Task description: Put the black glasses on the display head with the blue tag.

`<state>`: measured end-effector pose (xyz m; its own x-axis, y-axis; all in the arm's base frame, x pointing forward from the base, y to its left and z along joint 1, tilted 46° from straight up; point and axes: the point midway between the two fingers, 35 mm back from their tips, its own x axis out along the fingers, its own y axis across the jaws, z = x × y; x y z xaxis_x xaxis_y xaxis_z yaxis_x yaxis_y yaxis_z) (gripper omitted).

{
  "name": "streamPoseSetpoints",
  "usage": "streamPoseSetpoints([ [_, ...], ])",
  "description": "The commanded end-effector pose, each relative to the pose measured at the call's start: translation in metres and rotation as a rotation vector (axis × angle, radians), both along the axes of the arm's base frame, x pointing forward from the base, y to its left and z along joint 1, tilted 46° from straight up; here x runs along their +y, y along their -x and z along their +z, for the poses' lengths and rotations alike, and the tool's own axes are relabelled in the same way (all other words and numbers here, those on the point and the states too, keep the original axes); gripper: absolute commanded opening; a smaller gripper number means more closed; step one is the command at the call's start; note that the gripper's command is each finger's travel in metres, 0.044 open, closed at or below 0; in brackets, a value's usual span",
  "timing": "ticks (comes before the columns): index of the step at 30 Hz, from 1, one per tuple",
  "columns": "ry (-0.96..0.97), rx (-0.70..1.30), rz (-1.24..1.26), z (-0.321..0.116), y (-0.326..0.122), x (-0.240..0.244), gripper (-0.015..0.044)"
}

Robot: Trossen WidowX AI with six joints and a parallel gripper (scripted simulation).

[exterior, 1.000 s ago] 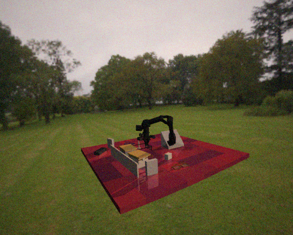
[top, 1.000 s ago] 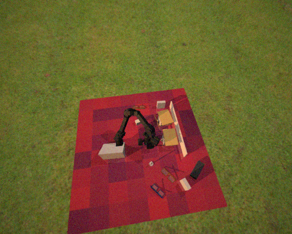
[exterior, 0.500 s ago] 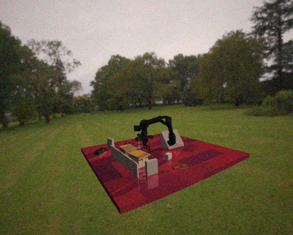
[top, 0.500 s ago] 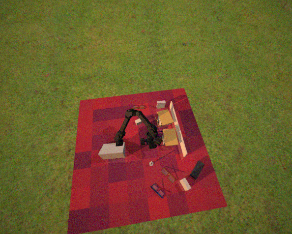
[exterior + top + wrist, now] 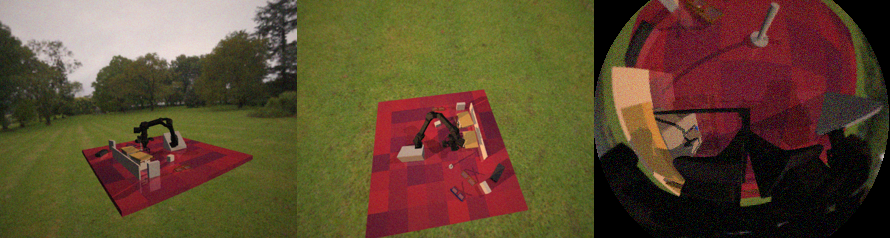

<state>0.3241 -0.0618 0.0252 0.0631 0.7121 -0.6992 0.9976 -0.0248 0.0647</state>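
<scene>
My gripper (image 5: 454, 146) (image 5: 143, 147) (image 5: 744, 132) is shut on the black glasses (image 5: 706, 112). It holds them low over the red mat (image 5: 417, 195), right in front of the nearer of two tan-topped display heads (image 5: 470, 139) (image 5: 129, 149) (image 5: 640, 129). In the wrist view the thin black frame reaches left from my fingers to that head's face. I cannot tell if it touches the nose or ears. The other head (image 5: 465, 119) (image 5: 140, 155) stands beside it, apart from the gripper. A small blue tag can be made out in the wrist view.
A long pale wall (image 5: 478, 131) (image 5: 125, 161) stands behind both heads. Brown glasses (image 5: 468, 178), blue glasses (image 5: 459, 194), a black case (image 5: 497, 172), a white block (image 5: 485, 187) and a small peg (image 5: 451, 166) (image 5: 763, 27) lie to one side. A grey block (image 5: 460, 106) and a small cube (image 5: 437, 123) lie near the other head.
</scene>
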Motion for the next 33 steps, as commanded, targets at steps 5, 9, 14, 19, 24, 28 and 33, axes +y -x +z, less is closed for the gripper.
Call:
streamPoseSetpoints([
  [5,-0.006,0.006,-0.004,-0.001,-0.012,0.0,0.0],
  [9,-0.006,0.005,-0.004,0.0,-0.018,0.0,0.0],
  [14,-0.006,0.005,-0.004,0.0,-0.025,0.0,0.0],
  [19,-0.006,0.005,-0.004,0.001,-0.032,0.0,0.0],
  [24,-0.006,0.004,-0.004,0.001,-0.039,0.0,0.0],
  [28,-0.006,0.004,-0.004,0.001,-0.044,-0.001,0.0],
  [33,-0.006,0.003,-0.004,0.002,-0.051,-0.001,0.0],
])
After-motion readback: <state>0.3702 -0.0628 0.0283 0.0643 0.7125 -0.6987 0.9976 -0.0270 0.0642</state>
